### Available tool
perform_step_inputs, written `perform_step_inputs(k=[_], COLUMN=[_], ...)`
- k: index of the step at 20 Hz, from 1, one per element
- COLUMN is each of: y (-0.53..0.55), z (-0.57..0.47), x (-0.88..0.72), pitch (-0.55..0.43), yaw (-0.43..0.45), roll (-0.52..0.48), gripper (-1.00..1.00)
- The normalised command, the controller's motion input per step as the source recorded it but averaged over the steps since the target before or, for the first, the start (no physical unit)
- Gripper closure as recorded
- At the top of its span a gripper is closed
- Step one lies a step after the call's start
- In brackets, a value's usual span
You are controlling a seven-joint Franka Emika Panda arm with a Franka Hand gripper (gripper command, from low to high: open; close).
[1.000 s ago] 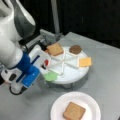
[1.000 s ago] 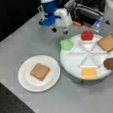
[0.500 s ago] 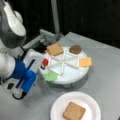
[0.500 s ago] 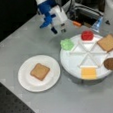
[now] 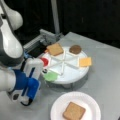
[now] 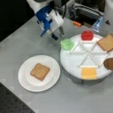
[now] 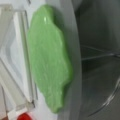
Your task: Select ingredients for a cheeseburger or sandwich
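Observation:
The ingredients lie in a white divided tray (image 5: pixel 75 75) (image 6: pixel 71 63): green lettuce (image 5: pixel 51 76) (image 6: pixel 67 44) (image 7: pixel 47 62), red tomato (image 5: pixel 45 61) (image 6: pixel 87 35) (image 7: pixel 23 116), a bread slice (image 5: pixel 55 49) (image 6: pixel 107 43), dark patty (image 5: pixel 75 49) (image 6: pixel 111 63) and yellow cheese (image 5: pixel 85 61) (image 6: pixel 89 73). A second bread slice (image 5: pixel 73 111) (image 6: pixel 40 71) rests alone on the white plate (image 5: pixel 60 107) (image 6: pixel 25 80). My gripper (image 6: pixel 58 35) (image 5: pixel 44 72) hangs open and empty just outside the tray rim, beside the lettuce. The lettuce fills the wrist view, where my fingers do not show.
A metal rail frame (image 5: pixel 41 37) (image 6: pixel 84 9) runs along the table edge behind the tray. An orange piece (image 6: pixel 76 23) lies near that frame. The plate sits on the grey table (image 5: pixel 105 82) (image 6: pixel 26 42) close to the tray.
The gripper has shifted slightly near the tray's lettuce side. The food pieces and the plate have not moved.

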Motion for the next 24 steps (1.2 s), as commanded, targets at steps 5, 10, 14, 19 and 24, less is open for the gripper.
perform_step_inputs(k=[5, 10, 14, 19, 24], y=[-0.21, -0.17, -0.16, -0.19, -0.13], z=[-0.07, -0.09, -0.11, -0.11, -0.11], x=[0.12, 0.12, 0.1, 0.09, 0.09], pitch=[-0.07, -0.093, -0.112, -0.126, -0.124], yaw=[0.125, 0.082, 0.049, 0.032, 0.021], roll=[0.387, 0.374, 0.344, 0.339, 0.349], gripper=[-1.0, -1.0, -1.0, -1.0, -1.0])
